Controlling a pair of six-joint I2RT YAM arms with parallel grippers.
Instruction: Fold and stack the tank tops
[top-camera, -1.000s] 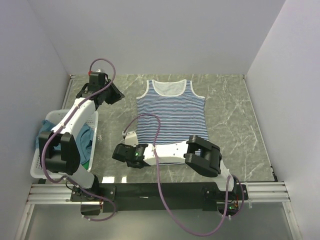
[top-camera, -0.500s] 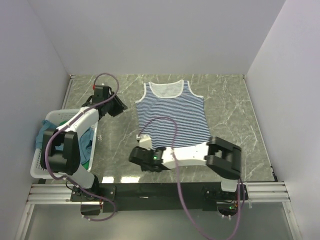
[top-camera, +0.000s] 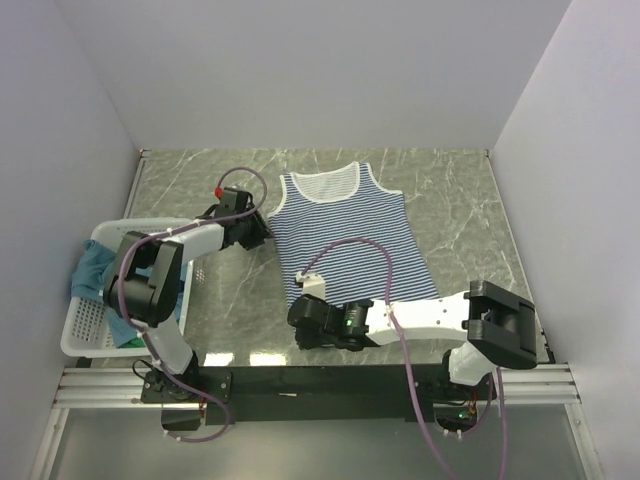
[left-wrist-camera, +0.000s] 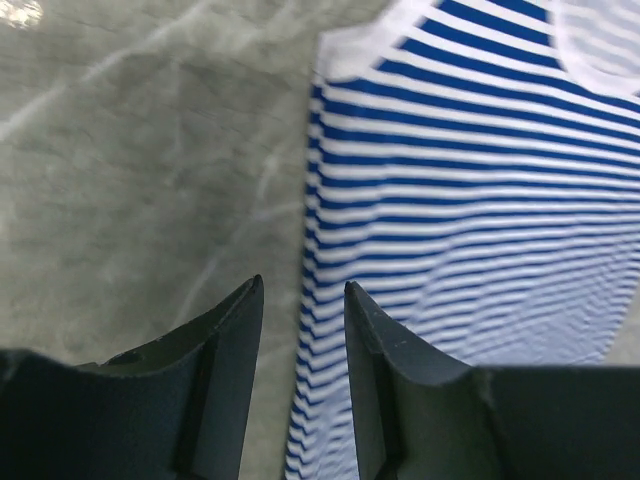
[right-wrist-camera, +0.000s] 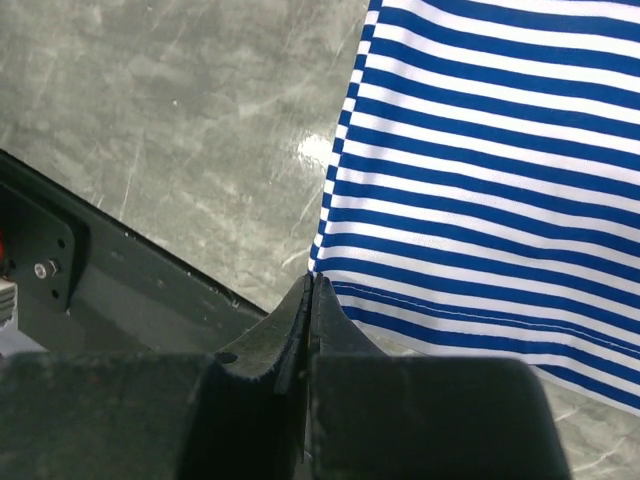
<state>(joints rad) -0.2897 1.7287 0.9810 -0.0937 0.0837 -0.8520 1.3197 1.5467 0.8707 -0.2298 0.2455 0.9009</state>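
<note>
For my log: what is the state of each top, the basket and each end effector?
Striped top: spread flat, unfolded.
Teal top: crumpled in basket, draped over rim.
Green top: in basket, mostly hidden.
Basket: holding two tops.
Left end effector: open, astride striped top's edge.
Right end effector: shut on striped top's corner.

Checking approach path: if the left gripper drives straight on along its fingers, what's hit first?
Likely the side hem of the navy-and-white striped fabric tank top, lying flat on the grey marbled table; that edge sits in the open gap of the left gripper. Depth unclear.
</note>
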